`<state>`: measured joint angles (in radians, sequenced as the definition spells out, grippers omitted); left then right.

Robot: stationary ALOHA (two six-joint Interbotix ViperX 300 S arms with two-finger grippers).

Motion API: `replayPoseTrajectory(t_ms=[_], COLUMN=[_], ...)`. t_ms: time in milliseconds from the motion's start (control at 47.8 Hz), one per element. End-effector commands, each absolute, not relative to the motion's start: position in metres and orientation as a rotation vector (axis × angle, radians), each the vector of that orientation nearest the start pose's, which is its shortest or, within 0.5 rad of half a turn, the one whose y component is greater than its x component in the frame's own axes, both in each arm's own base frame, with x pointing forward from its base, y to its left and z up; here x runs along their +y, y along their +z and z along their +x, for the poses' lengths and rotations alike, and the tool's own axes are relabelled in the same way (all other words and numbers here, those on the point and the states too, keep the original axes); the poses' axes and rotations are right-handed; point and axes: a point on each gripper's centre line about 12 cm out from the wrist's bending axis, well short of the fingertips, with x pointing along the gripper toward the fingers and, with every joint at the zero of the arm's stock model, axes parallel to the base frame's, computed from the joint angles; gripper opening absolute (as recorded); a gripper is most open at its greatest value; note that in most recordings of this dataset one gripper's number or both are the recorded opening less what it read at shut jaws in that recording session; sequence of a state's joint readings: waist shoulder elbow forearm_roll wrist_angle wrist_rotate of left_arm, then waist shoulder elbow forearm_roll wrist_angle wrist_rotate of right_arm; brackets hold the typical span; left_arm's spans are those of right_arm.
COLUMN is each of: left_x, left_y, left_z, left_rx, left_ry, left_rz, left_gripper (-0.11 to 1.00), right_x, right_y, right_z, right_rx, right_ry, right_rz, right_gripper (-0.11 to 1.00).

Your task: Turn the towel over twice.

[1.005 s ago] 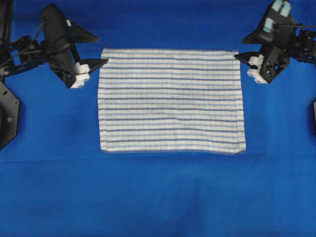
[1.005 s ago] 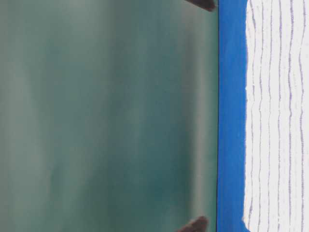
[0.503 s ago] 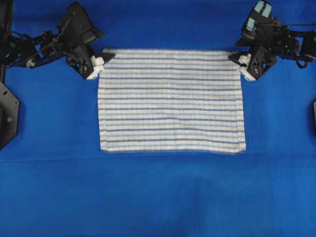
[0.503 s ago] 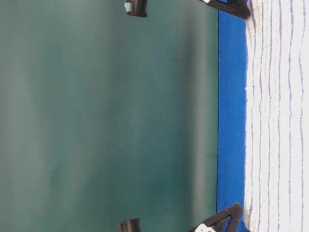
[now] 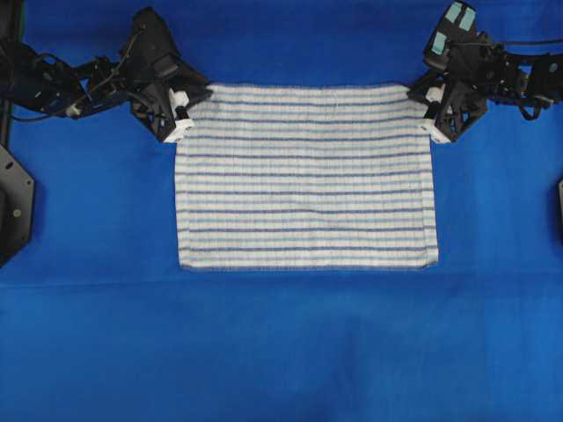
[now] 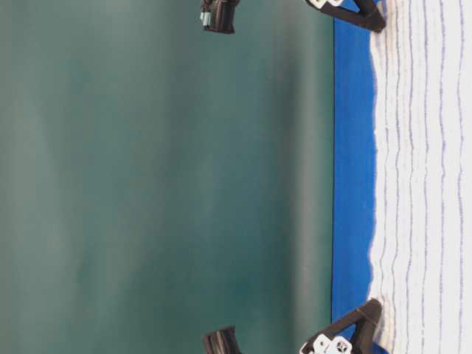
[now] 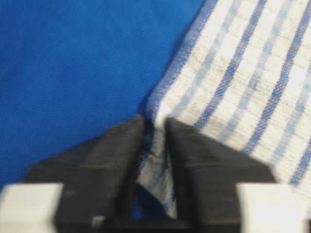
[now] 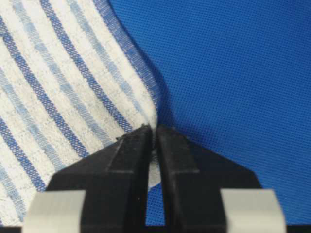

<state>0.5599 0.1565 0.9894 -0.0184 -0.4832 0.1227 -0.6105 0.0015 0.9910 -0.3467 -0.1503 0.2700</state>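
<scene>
The towel (image 5: 306,176), white with dark and light blue stripes, lies spread flat in the middle of the blue cloth. My left gripper (image 5: 186,108) is shut on the towel's far left corner; in the left wrist view that corner (image 7: 156,145) is bunched up between the black fingers (image 7: 116,160). My right gripper (image 5: 422,107) is shut on the far right corner, and the right wrist view shows the towel's edge (image 8: 146,104) pinched at the fingertips (image 8: 133,145). Both far corners (image 6: 377,29) are drawn slightly inward.
A plain blue cloth (image 5: 281,352) covers the whole table. The black base of another arm part (image 5: 13,202) sits at the left edge. A dark green wall (image 6: 162,177) stands behind the table.
Both grippers moved in onto the towel's far corners and closed on them. The far edge now curves inward at both ends.
</scene>
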Motion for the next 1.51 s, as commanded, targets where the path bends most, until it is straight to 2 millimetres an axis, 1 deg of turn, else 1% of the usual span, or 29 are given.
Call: replayPoseTrajectory(t_ms=[0, 42, 209, 314, 398, 628, 691, 775, 963, 1089, 1256, 1403, 1487], left_x=[0.175, 0.175, 0.175, 0.176, 0.178, 0.186, 0.190, 0.196, 0.206, 0.209, 0.209, 0.212, 0.215], left_y=[0.073, 0.072, 0.077, 0.092, 0.108, 0.159, 0.174, 0.188, 0.225, 0.244, 0.263, 0.281, 0.295], left_z=[0.274, 0.274, 0.274, 0.276, 0.277, 0.278, 0.280, 0.281, 0.276, 0.271, 0.270, 0.269, 0.268], left_rx=[0.665, 0.669, 0.662, 0.630, 0.595, 0.509, 0.477, 0.438, 0.344, 0.292, 0.235, 0.178, 0.136], left_ry=[0.517, 0.518, 0.518, 0.523, 0.526, 0.539, 0.547, 0.564, 0.608, 0.630, 0.641, 0.656, 0.671], left_rz=[-0.081, -0.083, -0.081, -0.072, -0.056, 0.029, 0.058, 0.073, 0.107, 0.123, 0.144, 0.165, 0.179], left_gripper=[0.06, 0.02, 0.02, 0.02, 0.02, 0.02, 0.02, 0.02, 0.02, 0.02, 0.02, 0.02, 0.02], right_x=[-0.171, -0.171, -0.171, -0.172, -0.175, -0.189, -0.196, -0.204, -0.221, -0.230, -0.239, -0.243, -0.244], right_y=[0.092, 0.092, 0.094, 0.100, 0.110, 0.143, 0.155, 0.168, 0.204, 0.228, 0.262, 0.288, 0.298], right_z=[0.253, 0.253, 0.253, 0.254, 0.254, 0.253, 0.253, 0.252, 0.250, 0.249, 0.247, 0.249, 0.249], right_rx=[0.814, 0.814, 0.806, 0.791, 0.769, 0.714, 0.689, 0.663, 0.637, 0.632, 0.604, 0.567, 0.551], right_ry=[-0.498, -0.499, -0.505, -0.511, -0.523, -0.576, -0.595, -0.617, -0.668, -0.700, -0.739, -0.758, -0.766], right_rz=[0.206, 0.205, 0.215, 0.212, 0.204, 0.176, 0.163, 0.146, 0.080, 0.027, -0.041, -0.087, -0.103], right_gripper=[0.07, 0.07, 0.07, 0.07, 0.07, 0.07, 0.07, 0.07, 0.07, 0.07, 0.06, 0.07, 0.07])
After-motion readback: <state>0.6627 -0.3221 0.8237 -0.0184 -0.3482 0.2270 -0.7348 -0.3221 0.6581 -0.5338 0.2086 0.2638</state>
